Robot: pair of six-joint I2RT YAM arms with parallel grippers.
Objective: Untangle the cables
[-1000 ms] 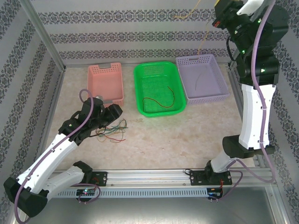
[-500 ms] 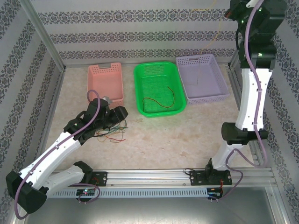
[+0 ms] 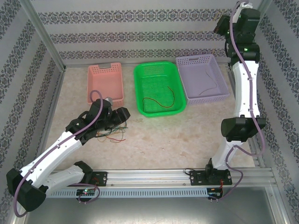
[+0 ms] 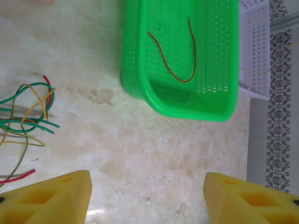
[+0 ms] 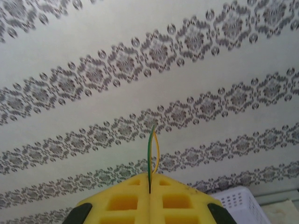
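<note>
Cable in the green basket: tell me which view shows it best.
Left wrist view: the reddish cable lies large in the green basket, most of its curve traceable. The top external view shows it whole, but small and thin.

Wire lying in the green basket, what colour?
The wire is red shading to orange, clearest in the left wrist view.

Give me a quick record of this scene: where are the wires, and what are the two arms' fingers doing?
Left fingers: open, holding nothing
Right fingers: shut on a green-and-yellow wire loop, up by the wall
Tangle: green, yellow and red wires on the table, beside the left arm
Green basket: one reddish wire
Purple basket: one thin wire
</note>
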